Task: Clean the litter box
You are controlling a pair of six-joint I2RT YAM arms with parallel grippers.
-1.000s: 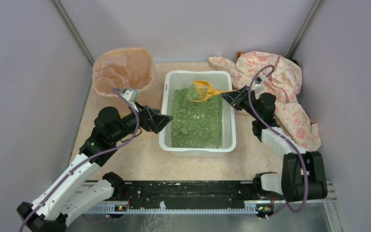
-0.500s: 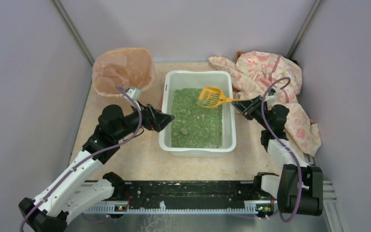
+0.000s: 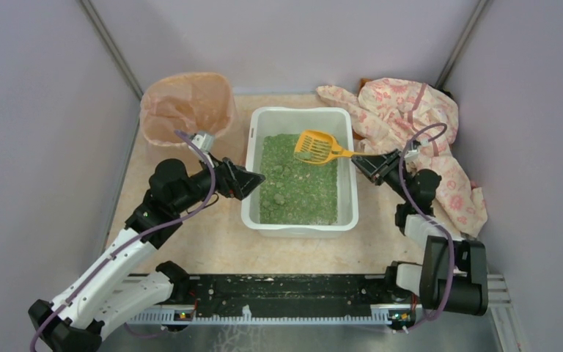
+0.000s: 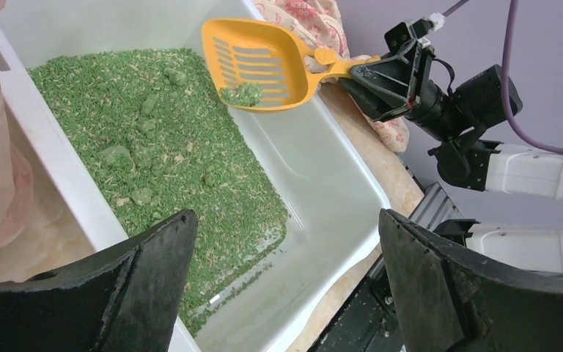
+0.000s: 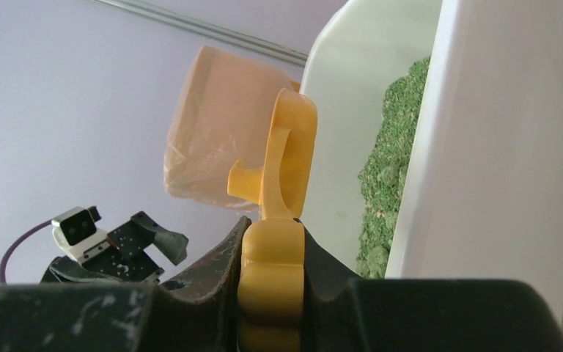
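At the centre of the overhead frame, sitting on the beige tabletop point(image 3: 220, 242): the white rectangular plastic litter box point(image 3: 299, 229), holding green granular litter point(image 3: 297, 183). Lying with its long axis running from bottom to top of that frame, one short end pointing at the bottom edge, the other at the top.

Above the upper right part of the tub, hovering clear of the litter: an orange-yellow slotted plastic scoop point(image 3: 315, 147), head pointing left, handle pointing right, carrying one small green clump point(image 4: 243, 93). Clamping narrowly on that handle, over the tub's right rim: the right gripper point(image 3: 358, 160). Hanging spread wide and holding nothing, fingertips over the tub's left rim: the left gripper point(image 3: 256, 181).

Apparently working through the scoop-and-dump step, with more clumps lying in the litter. Probably calling next for carrying the scoop level across the tub to the round bin lined with a peach plastic bag point(image 3: 187, 106), at upper left, then tipping it over the bag without spilling.
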